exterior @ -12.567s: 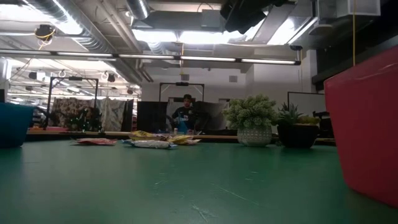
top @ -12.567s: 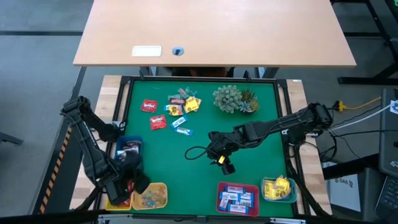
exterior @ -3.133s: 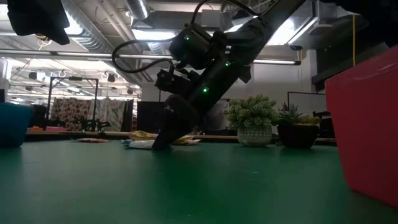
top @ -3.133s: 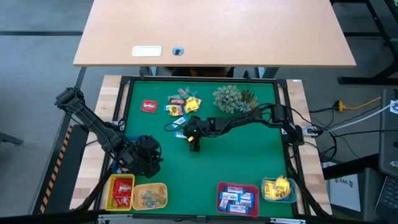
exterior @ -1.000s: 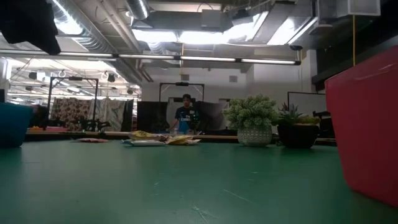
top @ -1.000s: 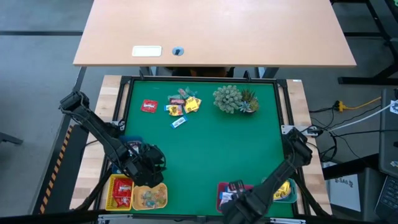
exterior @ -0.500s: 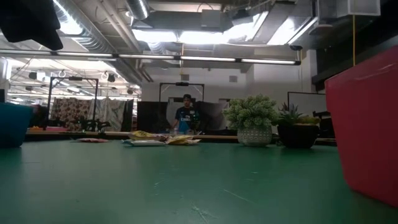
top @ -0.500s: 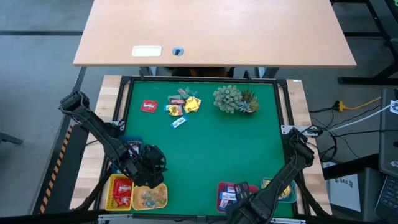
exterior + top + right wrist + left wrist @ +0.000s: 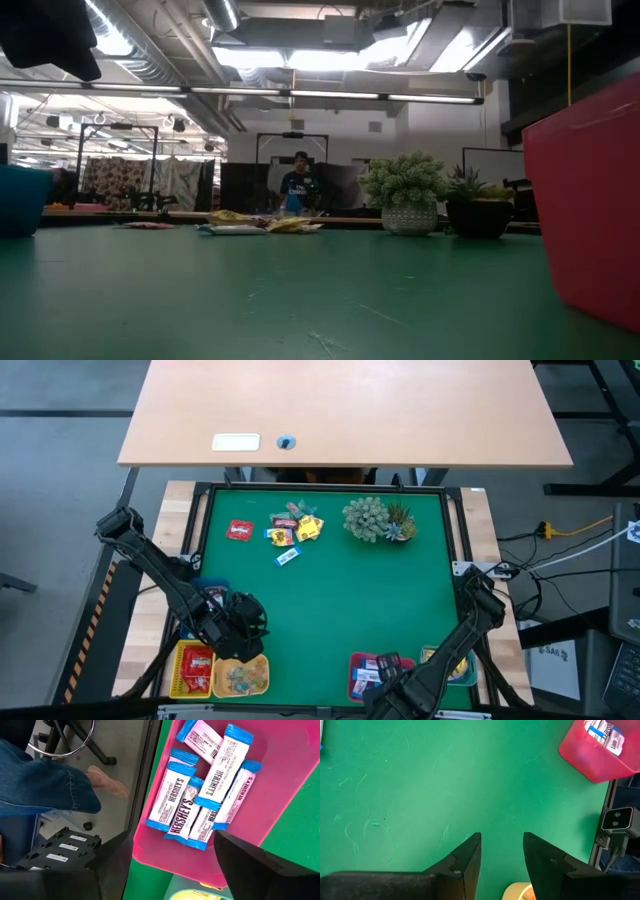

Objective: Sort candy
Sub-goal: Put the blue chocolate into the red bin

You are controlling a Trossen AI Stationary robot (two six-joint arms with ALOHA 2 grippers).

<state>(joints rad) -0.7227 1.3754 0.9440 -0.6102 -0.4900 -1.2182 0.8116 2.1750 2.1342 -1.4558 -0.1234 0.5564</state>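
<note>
The right gripper [image 9: 385,685] hangs over the red tray [image 9: 357,663] at the mat's near edge, about five o'clock from the mat's centre, its fingers [image 9: 250,857] spread wide with nothing between them. Below it in the right wrist view lie the blue-and-white bars [image 9: 182,812], a loose heap of roughly half a dozen on the tray floor; they lie nearly parallel, long axes slanting together along the tray's length (two at the far end lie more crosswise). Just beside the red tray, toward four o'clock, sits the tray of yellow sweets [image 9: 458,662], partly under the right arm.

At seven o'clock the left gripper [image 9: 243,622] hovers above bare green mat [image 9: 420,785], near the round yellow tray [image 9: 240,676] and the square tray of red sweets [image 9: 194,666]. Its fingers [image 9: 467,857] stand parted with empty mat showing in the gap, holding nothing. A blue tray [image 9: 205,595] sits just beyond it at the mat's left edge.

Farther off, toward eleven o'clock, the unsorted candy [image 9: 285,530] lies on the mat: a red packet [image 9: 240,531] apart to the left, a small cluster of yellow, red and dark pieces [image 9: 298,523], and one blue-and-white bar [image 9: 288,556] nearest, its long axis running about eight to two o'clock. At one o'clock stands the spiky green plant [image 9: 375,518]. Beyond the mat, a person [image 9: 300,185] stands far back in the room.
</note>
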